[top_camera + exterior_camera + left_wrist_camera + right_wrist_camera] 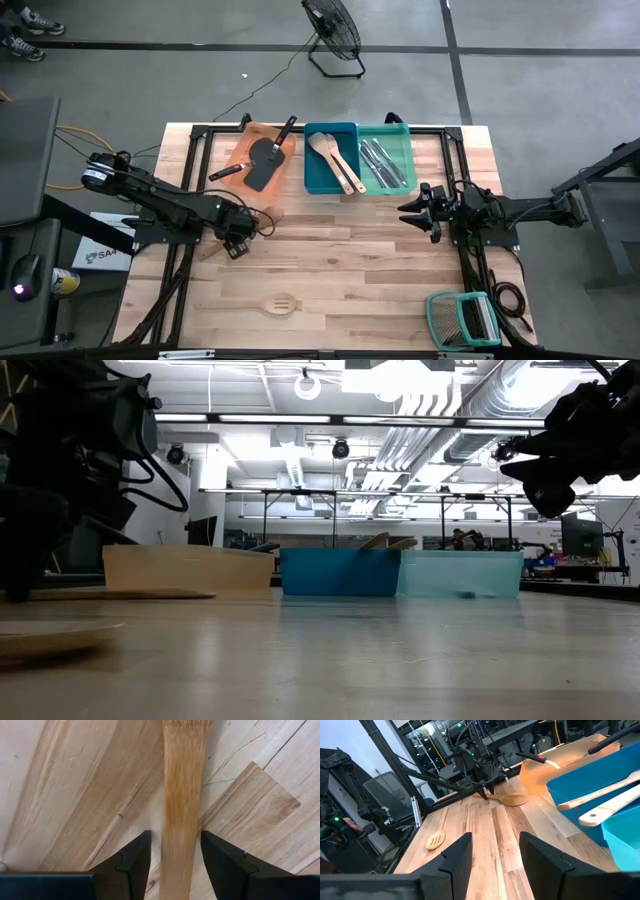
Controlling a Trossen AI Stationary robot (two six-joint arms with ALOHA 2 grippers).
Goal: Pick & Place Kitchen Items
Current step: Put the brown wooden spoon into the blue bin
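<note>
One wooden spoon (181, 810) straddled by left gripper (176, 865) fingers, contact unclear | right gripper (495, 862) fingers spread, nothing held | open bench (380, 270) seen between arms.

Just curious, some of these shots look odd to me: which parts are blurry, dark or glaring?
Low view: ceiling lights glare, both arms show as dark silhouettes, the near tabletop is soft. Left wrist view: the wooden handle between the left gripper fingers is streaked and blurred. Right wrist view: the right gripper fingers are soft, the blue tray sharper. High view: evenly lit.
</note>
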